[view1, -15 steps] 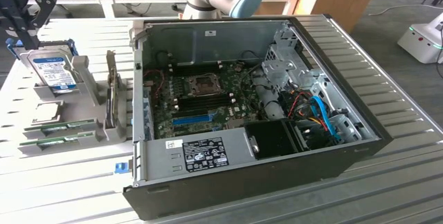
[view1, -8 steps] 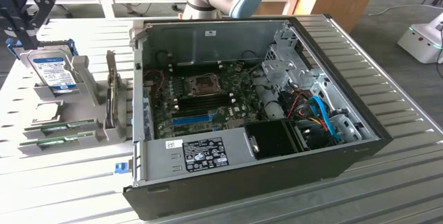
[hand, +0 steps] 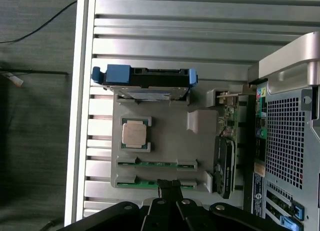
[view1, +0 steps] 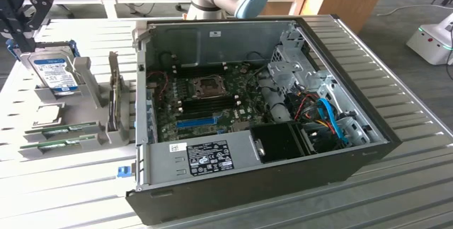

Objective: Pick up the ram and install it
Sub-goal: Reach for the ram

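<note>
Hovering gripper [hand: 169, 184], fingers pressed together | lined up over outer ram [hand: 142, 183] | second ram [hand: 150, 164] alongside | both in grey tray [hand: 165, 136]

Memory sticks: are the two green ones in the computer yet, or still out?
Out. The first memory stick and the second memory stick both sit in the grey holder, beside the computer.

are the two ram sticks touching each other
Apart. The wrist view shows one ram and the other ram parallel, with grey tray between them.
</note>
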Available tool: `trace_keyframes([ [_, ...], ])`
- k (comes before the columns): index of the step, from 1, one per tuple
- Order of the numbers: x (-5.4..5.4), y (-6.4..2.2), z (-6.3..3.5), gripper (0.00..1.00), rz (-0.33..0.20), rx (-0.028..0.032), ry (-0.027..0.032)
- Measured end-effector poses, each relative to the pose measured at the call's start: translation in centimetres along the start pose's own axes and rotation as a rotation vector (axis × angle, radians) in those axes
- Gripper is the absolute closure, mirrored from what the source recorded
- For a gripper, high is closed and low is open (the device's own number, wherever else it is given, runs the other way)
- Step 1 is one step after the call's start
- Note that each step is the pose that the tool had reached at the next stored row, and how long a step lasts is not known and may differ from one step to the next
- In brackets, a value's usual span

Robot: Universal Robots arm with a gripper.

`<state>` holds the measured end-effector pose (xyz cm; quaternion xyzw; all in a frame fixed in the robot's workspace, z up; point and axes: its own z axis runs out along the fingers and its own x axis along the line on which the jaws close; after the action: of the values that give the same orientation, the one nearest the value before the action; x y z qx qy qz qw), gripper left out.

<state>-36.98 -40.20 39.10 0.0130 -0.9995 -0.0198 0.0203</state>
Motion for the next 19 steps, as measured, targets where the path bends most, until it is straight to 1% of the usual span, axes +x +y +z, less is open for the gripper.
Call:
trace_keyframes([
  [3, 0.0, -0.02, 0.0, 0.89, 0.0, 0.0, 0.0],
  [9, 0.01, -0.31, -0.01, 0.89, 0.0, 0.0, 0.0001],
  [13, 0.0, -0.31, -0.01, 0.89, 0.0, 0.0, -0.0001],
  [19, 0.08, -0.36, -0.01, 0.89, 0.0, 0.0001, -0.0042],
])
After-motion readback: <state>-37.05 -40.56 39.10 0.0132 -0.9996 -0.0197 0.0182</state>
